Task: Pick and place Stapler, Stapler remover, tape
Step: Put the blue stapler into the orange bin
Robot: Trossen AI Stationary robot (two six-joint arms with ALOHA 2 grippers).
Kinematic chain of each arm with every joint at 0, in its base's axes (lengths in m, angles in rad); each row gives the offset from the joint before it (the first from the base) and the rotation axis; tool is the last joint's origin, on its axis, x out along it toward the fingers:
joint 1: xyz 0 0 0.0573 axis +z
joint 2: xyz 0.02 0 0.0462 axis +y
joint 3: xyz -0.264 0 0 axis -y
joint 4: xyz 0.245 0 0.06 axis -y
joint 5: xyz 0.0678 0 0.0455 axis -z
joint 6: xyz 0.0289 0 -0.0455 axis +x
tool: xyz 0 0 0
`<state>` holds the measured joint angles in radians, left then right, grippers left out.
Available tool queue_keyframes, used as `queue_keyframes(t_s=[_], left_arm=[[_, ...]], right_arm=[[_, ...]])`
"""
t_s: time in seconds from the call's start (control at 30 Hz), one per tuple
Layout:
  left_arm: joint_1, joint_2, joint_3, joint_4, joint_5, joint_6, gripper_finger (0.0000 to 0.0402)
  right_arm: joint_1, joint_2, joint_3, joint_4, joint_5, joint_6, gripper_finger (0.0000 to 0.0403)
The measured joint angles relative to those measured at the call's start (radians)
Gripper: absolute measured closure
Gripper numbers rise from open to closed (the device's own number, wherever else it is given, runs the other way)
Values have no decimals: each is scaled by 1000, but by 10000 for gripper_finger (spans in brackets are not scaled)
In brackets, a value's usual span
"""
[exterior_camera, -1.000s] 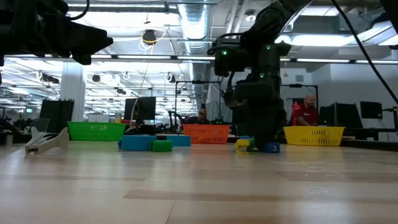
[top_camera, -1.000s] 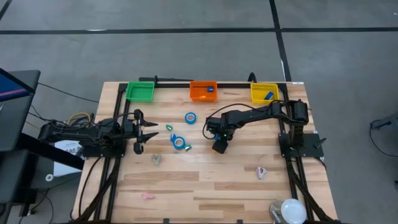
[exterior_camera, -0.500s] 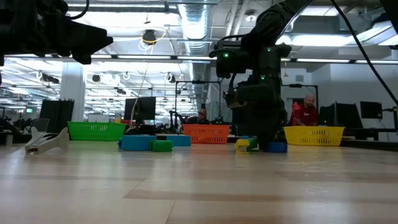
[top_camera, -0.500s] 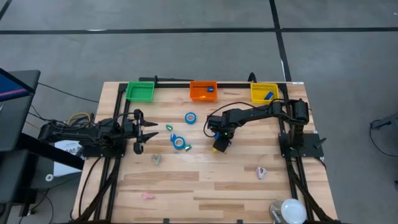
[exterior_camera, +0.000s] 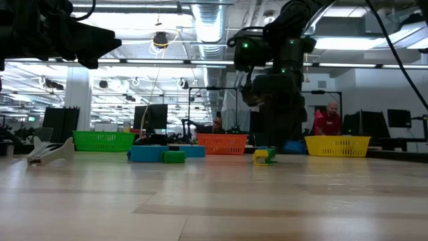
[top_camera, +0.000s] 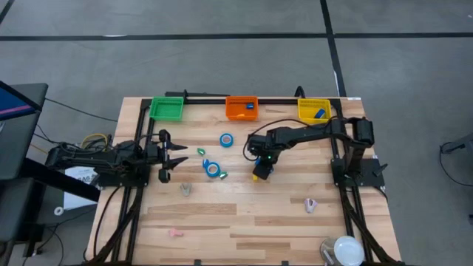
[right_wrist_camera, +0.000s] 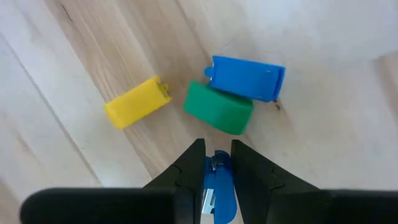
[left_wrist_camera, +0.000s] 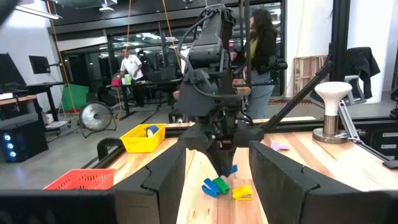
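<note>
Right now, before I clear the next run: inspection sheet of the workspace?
Surface: wooden table, no spills seen.
Job's things: tape rolls mid-table; loose staplers in a cluster under the right arm; staple removers scattered toward the front; three bins along the back edge.
Clutter: white round object at the front right corner.
Grippers: right gripper shut on a blue stapler just above the cluster; left gripper open, waiting at the left side.
Cables: bundle off the table's left edge.
Surroundings: person in red beyond the table.
</note>
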<state>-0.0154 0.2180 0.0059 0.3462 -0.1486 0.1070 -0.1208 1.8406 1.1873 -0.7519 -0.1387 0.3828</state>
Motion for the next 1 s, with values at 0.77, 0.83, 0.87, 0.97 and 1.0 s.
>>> queue_keyframes(t_s=[0.77,0.83,0.87,0.97,1.0], left_arm=[[0,0,0,15,0,0,234],[0,0,0,15,0,0,234],[0,0,0,15,0,0,234],[0,0,0,15,0,0,234],[0,0,0,15,0,0,234]], right_arm=[[-256,-81,280,9,9,-321,342],[-284,-81,300,13,9,-345,342],[-298,-81,307,19,8,-355,342],[-339,-81,326,40,9,-367,342],[-352,-81,331,46,9,-367,342]])
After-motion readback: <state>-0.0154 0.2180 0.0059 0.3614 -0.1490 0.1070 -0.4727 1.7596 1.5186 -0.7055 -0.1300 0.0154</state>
